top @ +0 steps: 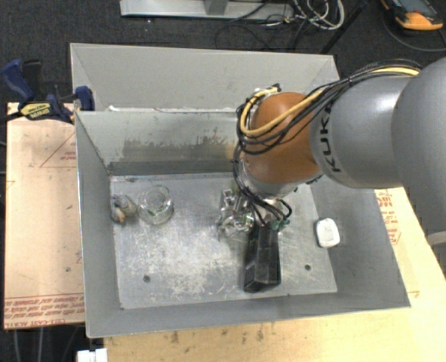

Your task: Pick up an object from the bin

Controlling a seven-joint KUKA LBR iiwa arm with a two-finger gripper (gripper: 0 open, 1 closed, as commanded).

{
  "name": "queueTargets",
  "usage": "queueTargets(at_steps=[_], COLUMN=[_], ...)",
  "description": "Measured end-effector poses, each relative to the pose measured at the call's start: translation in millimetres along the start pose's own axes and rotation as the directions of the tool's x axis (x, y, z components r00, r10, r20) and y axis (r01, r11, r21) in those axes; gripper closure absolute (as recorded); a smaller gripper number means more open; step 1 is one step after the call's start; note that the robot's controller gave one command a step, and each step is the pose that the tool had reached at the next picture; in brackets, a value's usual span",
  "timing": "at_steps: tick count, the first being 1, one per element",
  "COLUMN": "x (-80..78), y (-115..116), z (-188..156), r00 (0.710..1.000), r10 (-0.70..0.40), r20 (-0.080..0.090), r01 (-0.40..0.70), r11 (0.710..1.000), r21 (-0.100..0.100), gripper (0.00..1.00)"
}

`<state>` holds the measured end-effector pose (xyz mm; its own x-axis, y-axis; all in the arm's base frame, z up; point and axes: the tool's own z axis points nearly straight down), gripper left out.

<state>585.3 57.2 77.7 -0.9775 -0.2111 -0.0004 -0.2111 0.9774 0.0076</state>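
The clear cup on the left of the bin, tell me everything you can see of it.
The clear cup is small, round and see-through, glass or clear plastic by its look. It seems to stand upright on the bin floor, left of middle in the view, near the back wall. A small brownish lump lies against its left side. The gripper is well apart, to its right.

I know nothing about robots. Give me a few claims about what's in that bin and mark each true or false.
1. A clear cup sits in the left part of the bin. True.
2. The small white object lies left of the clear cup. False: it lies far to the right, beyond the gripper.
3. A black oblong object lies by the gripper, toward the bin's near edge. True.
4. The gripper hangs over the clear cup. False: it is near the bin's middle, apart from the cup.
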Motion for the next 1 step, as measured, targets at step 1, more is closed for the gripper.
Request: queueTargets(at_steps=[1], x=[-4.8], y=[-2.6], z=[-0.8], r00=[1.000], r10=[0.002], r20=[0.027], r01=[-0.002], r11=[1.000], r21=[0.006], gripper=[0.00])
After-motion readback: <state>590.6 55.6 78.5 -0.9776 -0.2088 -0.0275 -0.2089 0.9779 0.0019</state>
